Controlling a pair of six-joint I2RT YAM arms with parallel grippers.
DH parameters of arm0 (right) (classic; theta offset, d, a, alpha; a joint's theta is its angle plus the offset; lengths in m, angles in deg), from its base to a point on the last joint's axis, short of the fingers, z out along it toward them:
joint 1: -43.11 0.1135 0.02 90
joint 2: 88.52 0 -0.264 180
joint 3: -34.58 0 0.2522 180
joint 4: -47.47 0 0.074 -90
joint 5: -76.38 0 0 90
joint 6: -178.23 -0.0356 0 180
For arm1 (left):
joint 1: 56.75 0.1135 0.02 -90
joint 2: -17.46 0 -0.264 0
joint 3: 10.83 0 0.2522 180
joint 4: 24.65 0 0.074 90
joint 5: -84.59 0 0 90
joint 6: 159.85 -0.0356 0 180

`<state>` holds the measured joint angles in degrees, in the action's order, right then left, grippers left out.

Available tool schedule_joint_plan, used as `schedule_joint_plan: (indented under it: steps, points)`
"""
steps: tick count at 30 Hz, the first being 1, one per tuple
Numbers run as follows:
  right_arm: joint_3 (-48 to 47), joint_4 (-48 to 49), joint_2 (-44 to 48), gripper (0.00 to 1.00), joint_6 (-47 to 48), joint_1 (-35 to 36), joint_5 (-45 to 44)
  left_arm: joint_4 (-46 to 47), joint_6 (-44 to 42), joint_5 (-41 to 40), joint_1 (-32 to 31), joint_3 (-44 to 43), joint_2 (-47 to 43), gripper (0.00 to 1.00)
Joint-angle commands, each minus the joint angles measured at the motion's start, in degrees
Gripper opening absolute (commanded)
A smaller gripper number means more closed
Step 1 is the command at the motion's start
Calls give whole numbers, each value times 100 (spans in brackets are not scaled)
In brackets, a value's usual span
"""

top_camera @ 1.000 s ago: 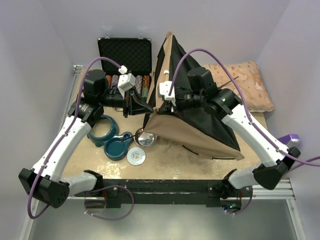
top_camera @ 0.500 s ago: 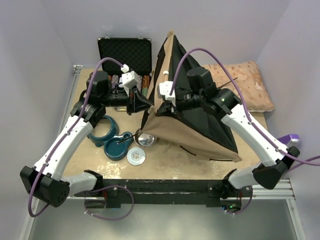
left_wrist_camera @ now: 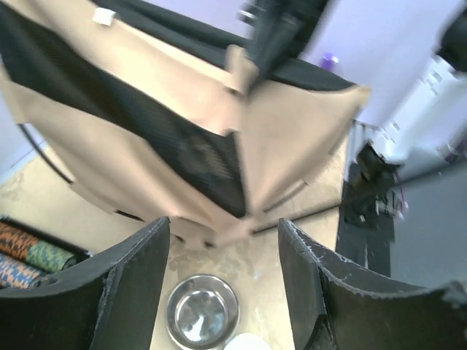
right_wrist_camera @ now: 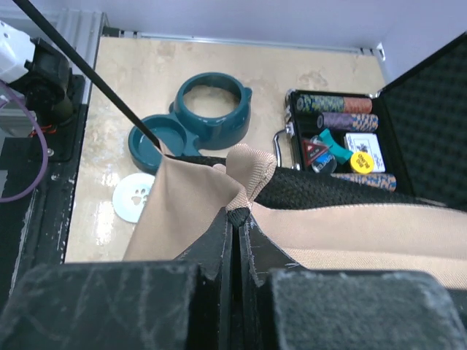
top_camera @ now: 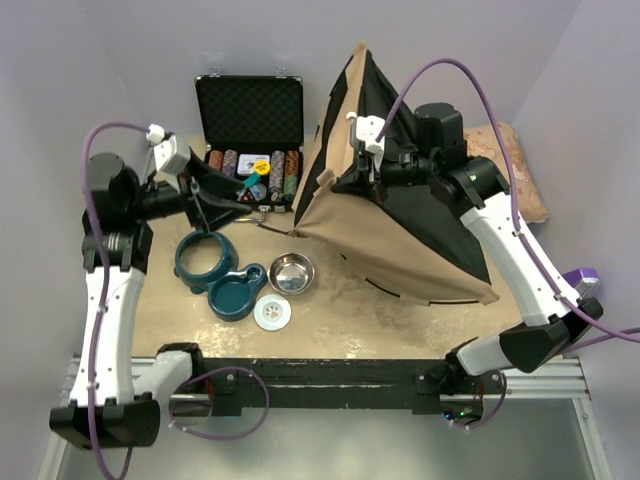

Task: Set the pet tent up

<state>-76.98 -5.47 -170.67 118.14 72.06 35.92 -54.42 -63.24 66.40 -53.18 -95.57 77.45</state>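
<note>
The pet tent, tan canvas with black lining, leans half raised over the right of the table. My right gripper is shut on a bunched tan fold at the tent's upper left edge, and a dark nub sits pinched between its jaws. A thin black pole runs out from the fabric toward the upper left. My left gripper hangs open to the left of the tent, apart from it. In the left wrist view the tent lies beyond the open fingers, with nothing between them.
An open black poker chip case stands at the back left. A teal double bowl, a steel bowl and a white paw-print lid lie front left. A beige patterned pillow sits behind the tent at right.
My left gripper opened, let go of the tent's edge and drew back to the left. The right gripper lifted its hold up and toward the back, raising the tent.
</note>
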Motion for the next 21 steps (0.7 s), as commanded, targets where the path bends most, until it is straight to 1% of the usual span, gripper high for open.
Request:
schedule_joint_plan:
  steps: [1, 2, 4, 5, 6, 7, 8, 9, 10, 14, 19, 21]
  points:
    - [-441, 235, -3, 0, -214, -38, 293, 1859, 1252, 973, -6, 610, -873, 65]
    - [-477, 209, -20, 0, -222, -56, 302, 2239, 1481, 1167, -6, 760, -1049, 64]
    - [-512, 235, -20, 0, -293, -65, 293, 2872, 1920, 1134, -23, 962, -1339, 61]
    - [-530, 253, -20, 0, -336, -74, 293, 3397, 2288, 1072, -23, 1059, -1480, 58]
    - [-538, 288, -20, 0, -389, -74, 311, 3986, 2823, 994, -41, 1199, -1577, 54]
    - [-556, 305, -29, 0, -433, -74, 319, 5001, 3324, 932, -41, 1366, -1630, 51]
    - [-582, 297, -47, 0, -451, -74, 328, 5812, 3929, 870, -41, 1515, -1648, 48]
    - [-609, 279, -73, 0, -451, -74, 346, 6220, 4318, 774, -50, 1569, -1631, 46]
    - [-635, 253, -82, 0, -451, -74, 355, 6067, 4253, 695, -58, 1483, -1613, 44]
    - [-662, 253, -82, 0, -460, -74, 363, 6093, 4051, 475, -190, 1368, -1578, 40]
    - [-635, 262, -56, 0, -495, -74, 399, 6118, 3874, 307, -305, 1438, -1455, 38]
    - [-600, 279, -29, 0, -504, -74, 381, 6119, 3769, 255, -489, 1455, -1420, 37]
